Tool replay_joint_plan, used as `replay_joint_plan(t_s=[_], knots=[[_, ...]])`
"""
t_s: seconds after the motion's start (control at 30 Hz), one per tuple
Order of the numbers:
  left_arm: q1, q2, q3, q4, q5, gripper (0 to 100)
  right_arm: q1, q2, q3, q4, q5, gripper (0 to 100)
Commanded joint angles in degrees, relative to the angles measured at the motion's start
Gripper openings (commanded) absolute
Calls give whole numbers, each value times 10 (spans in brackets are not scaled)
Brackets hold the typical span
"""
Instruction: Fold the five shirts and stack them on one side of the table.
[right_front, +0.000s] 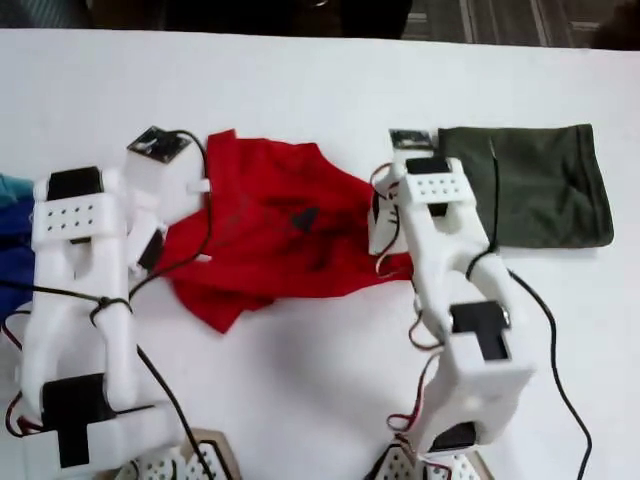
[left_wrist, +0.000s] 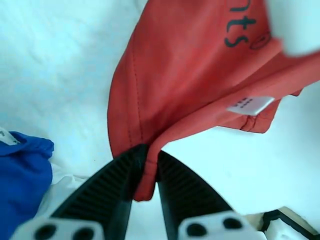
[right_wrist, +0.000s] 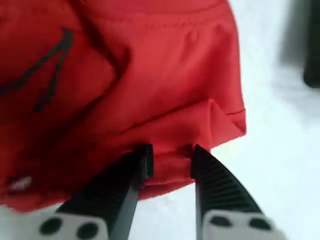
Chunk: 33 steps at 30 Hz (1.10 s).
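A red shirt (right_front: 270, 230) lies rumpled in the middle of the white table (right_front: 300, 80). My left gripper (right_front: 158, 250) is at its left edge; in the left wrist view this gripper (left_wrist: 150, 161) is shut on a fold of the red shirt (left_wrist: 175, 75), beside a white label (left_wrist: 250, 105). My right gripper (right_front: 385, 230) is at the shirt's right edge. In the right wrist view this gripper (right_wrist: 170, 157) holds its black fingers apart over the red shirt (right_wrist: 165, 85). A dark green shirt (right_front: 540, 185) lies folded at the right.
Blue cloth (right_front: 12, 245) lies at the table's left edge, behind the left arm, and the same blue cloth (left_wrist: 22, 175) appears close to the left gripper. Bare table extends along the far side and in front of the red shirt.
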Motion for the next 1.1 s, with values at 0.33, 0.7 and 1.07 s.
replay_joint_plan(t_s=[0.33, 0.7, 1.07], knots=[[-4, -14, -18, -18, -5, 28, 20, 29, -77, 80, 20, 227], [-6, -17, -18, -18, -5, 28, 28, 87, -76, 83, 21, 224], [-4, -18, -22, -18, -5, 28, 78, -17, 3, 100, 85, 225]])
